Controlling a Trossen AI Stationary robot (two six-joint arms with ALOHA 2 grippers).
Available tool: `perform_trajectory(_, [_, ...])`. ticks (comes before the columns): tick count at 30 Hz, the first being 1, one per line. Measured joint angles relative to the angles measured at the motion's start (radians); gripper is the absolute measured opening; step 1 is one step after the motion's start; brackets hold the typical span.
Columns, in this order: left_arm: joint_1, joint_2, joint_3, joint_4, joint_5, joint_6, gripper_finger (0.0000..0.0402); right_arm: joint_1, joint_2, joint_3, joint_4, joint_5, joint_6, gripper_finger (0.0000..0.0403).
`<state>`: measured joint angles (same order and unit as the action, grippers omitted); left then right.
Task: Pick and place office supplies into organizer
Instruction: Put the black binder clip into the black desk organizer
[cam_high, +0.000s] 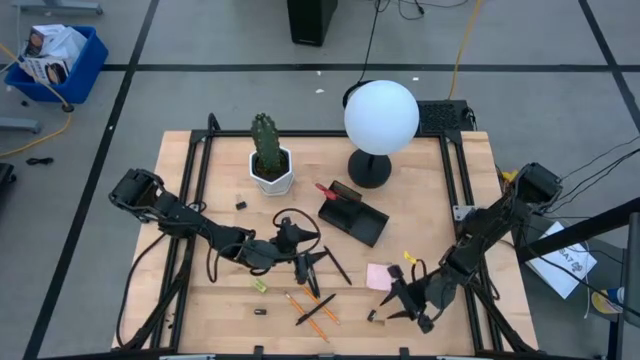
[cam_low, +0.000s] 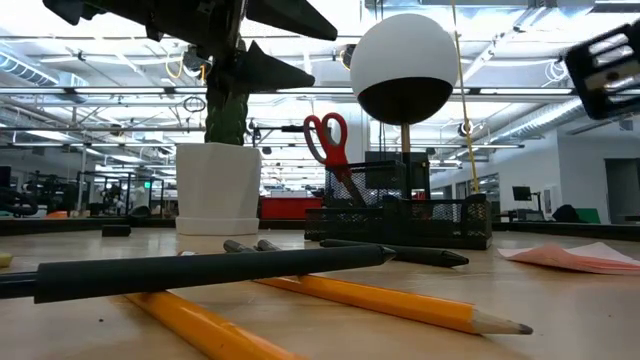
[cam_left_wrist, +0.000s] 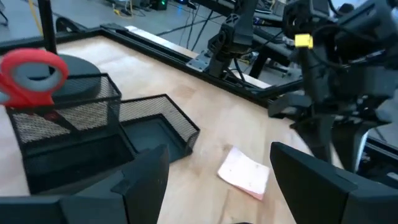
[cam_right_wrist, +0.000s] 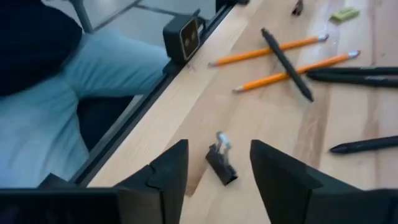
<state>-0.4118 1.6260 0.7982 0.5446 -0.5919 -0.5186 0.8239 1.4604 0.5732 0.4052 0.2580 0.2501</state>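
Black mesh organizer sits mid-table in the high view, scissors already in it, with the left gripper open above the pens. In the right wrist view we find the right gripper part open above the table, short of a binder clip lying on it; we judge a careless close could knock it away. In the low view the organizer's compartments are indistinct.

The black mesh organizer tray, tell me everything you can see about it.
The black wire-mesh organizer tray sits near the middle of the light wooden table, angled, in front of the black lamp base. It looks like metal mesh, with a tall rear compartment and a lower, shallow front tray that looks empty in the left wrist view. Red-handled scissors stand upright in the tall part, handles up. A pink square sticky-note pad lies on the table apart from it. No pincer touches it.
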Motion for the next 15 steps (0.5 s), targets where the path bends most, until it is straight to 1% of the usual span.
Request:
perform_trajectory(4, [0.0,0.0,0.0,0.0,0.017,-0.046,0.0285,0.004,0.058,0.0,0.04,0.0,-0.009,0.0183])
perform_trajectory(7, [-0.007,0.0,0.0,-0.001,0.018,-0.068,0.0285,0.0,0.084,0.0,0.031,0.001,-0.008,0.0185])
perform_trajectory(15, [-0.01,0.0,0.0,-0.003,0.018,-0.069,0.0285,-0.036,0.091,0.0,0.083,0.004,-0.069,0.0179])
